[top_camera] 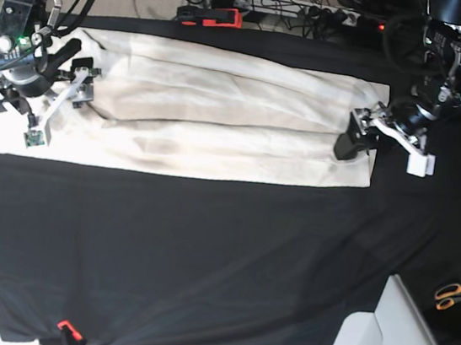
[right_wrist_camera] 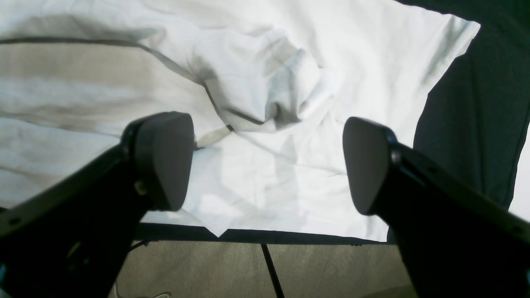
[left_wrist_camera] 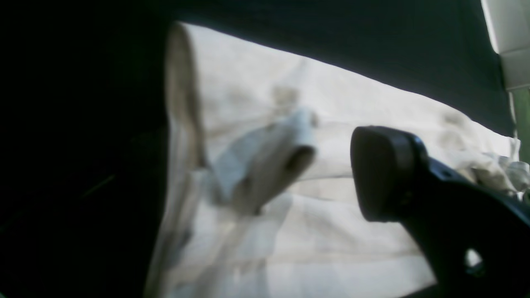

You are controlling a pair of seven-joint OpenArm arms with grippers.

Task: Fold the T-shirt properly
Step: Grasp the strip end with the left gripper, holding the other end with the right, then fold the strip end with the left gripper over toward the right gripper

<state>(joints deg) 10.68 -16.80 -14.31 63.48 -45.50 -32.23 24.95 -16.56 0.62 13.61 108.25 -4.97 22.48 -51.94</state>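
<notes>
**Cream T-shirt lying long and flat**

Black cloth (top_camera: 203,254) is covering the table. The right gripper (top_camera: 59,107) is hanging wide open over the T-shirt's (top_camera: 219,128) end. The left gripper (top_camera: 356,138) is resting wide open at the other end, holding nothing.

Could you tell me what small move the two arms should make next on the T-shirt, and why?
Probably close the left gripper on its end of the T-shirt and keep the right one still and open. It lies as a long band on the black cloth, and the right gripper and left gripper sit at opposite ends with jaws open, holding nothing.
</notes>
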